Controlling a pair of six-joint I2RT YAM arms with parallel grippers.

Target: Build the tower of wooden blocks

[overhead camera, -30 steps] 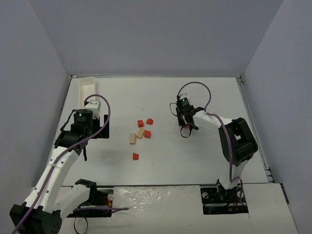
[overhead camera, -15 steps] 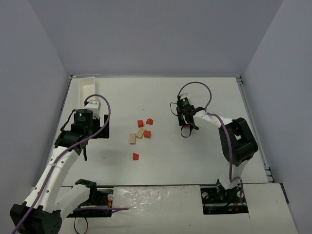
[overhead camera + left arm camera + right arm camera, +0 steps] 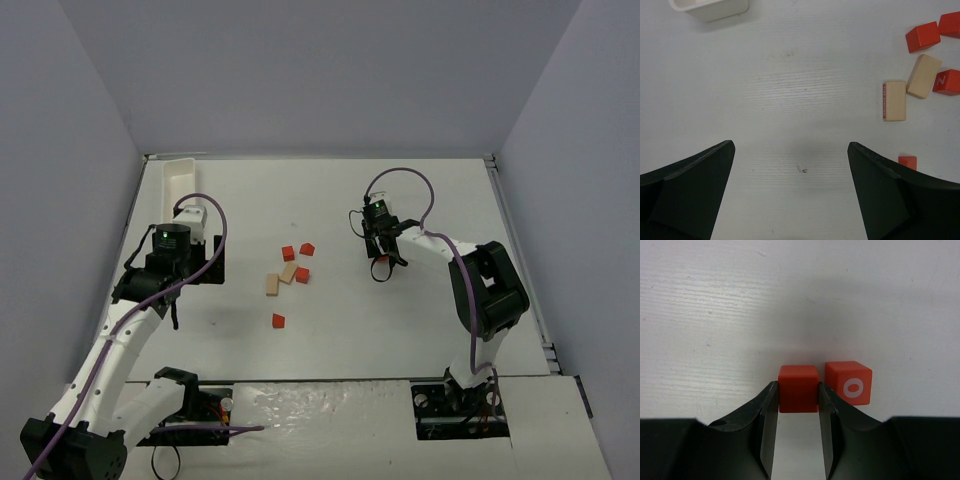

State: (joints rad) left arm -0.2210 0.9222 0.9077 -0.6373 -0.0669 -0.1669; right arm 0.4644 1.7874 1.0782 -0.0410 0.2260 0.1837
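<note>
No change past second: I keep right jaws clenched on red cube (image 3: pixel 798 388), O-cube (image 3: pixel 848 383) at 3 o'clock; left jaws released; lift pending.

The flat white desk (image 3: pixel 420 330) carries a long white plastic tray (image 3: pixel 180 172) in its far left corner. In the middle lie three small red wooden cubes (image 3: pixel 288 253) and two pale tan wooden blocks (image 3: pixel 271 285), close together. Another red cube (image 3: pixel 278 321) sits alone, nearer. A red cube marked O (image 3: pixel 848 383) lies further right.

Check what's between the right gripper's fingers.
A plain red cube, with both fingers against its sides, as the right wrist view shows. A red cube marked O sits beside it.
</note>
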